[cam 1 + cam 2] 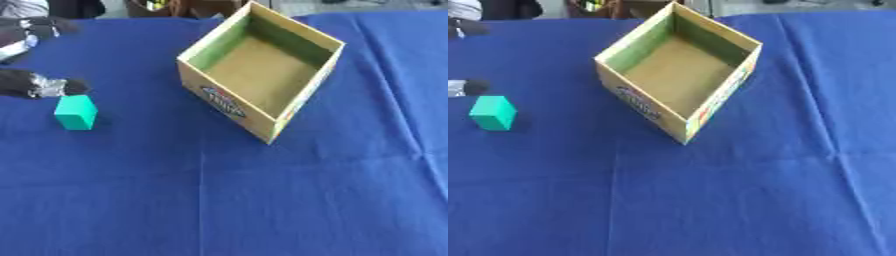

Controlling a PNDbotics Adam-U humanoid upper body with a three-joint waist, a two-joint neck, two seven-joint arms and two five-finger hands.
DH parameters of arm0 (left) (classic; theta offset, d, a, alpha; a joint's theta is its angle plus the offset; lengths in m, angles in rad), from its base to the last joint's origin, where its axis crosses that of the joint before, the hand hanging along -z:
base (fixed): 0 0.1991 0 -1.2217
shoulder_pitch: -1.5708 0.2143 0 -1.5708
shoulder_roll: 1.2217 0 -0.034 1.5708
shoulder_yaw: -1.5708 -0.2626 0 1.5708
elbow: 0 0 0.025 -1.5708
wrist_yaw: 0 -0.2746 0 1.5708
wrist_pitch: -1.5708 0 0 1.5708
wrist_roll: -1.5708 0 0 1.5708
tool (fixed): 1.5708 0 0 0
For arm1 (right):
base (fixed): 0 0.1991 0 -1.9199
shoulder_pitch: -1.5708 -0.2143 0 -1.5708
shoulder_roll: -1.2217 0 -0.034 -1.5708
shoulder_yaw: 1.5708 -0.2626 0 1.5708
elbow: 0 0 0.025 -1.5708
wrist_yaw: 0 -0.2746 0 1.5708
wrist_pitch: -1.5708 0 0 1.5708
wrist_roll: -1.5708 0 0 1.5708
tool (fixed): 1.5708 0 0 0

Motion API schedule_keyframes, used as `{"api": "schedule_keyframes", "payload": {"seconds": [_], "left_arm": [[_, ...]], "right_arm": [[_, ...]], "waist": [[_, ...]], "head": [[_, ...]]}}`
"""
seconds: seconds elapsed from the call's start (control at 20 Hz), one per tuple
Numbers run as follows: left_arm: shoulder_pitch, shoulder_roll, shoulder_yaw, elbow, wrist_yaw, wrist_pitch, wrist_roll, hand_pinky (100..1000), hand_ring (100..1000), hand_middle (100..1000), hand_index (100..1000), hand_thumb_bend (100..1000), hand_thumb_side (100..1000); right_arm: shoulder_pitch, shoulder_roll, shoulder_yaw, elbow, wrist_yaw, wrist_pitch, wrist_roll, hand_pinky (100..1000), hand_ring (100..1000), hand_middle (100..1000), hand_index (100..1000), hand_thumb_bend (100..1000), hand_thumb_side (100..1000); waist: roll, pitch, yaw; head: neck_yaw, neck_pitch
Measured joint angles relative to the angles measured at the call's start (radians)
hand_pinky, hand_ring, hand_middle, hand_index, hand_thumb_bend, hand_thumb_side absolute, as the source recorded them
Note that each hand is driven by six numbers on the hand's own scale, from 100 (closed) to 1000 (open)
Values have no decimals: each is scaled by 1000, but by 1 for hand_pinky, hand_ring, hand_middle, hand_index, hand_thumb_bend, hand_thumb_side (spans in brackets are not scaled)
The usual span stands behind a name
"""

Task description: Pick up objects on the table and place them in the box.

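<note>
A teal block (75, 112) lies on the blue cloth at the left. My left hand (37, 84), black with silver parts, comes in from the left edge and ends above and behind the block, well clear of its top. Most of the hand is cut off by the picture's edge. A cardboard box (229, 107) with green inner walls and a brown floor stands open at the upper middle, turned corner-on, with nothing inside. My right hand shows in neither view.
The blue cloth (262, 200) covers the whole table, with creases at the right. A black and white shape (26, 35) sits at the upper left corner. Dark things stand beyond the table's far edge.
</note>
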Motion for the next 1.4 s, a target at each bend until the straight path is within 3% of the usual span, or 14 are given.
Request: {"api": "schedule_keyframes", "payload": {"seconds": [0.15,0.75,1.1,1.4], "left_arm": [[-4,-7,-1,22,-41,-36,-42,966,991,990,1000,856,914],[-26,-47,1,111,-213,-158,-212,922,953,953,1000,705,793],[-52,-88,17,147,-245,-178,-313,840,858,868,1000,582,746],[-63,-109,40,175,-238,-148,-401,831,858,889,1000,527,729]], "right_arm": [[0,0,1,0,0,1,1,737,747,598,701,100,962],[0,0,6,0,-5,0,9,738,739,586,695,100,957],[-1,0,6,0,-8,-1,16,737,732,577,687,100,958],[-4,1,6,0,-10,-1,17,737,728,571,682,100,954]], "waist": [[1,2,2],[-3,5,1],[-9,12,-4],[-15,17,-6]], "head": [[0,-1],[0,-9],[5,-15],[7,-18]]}}
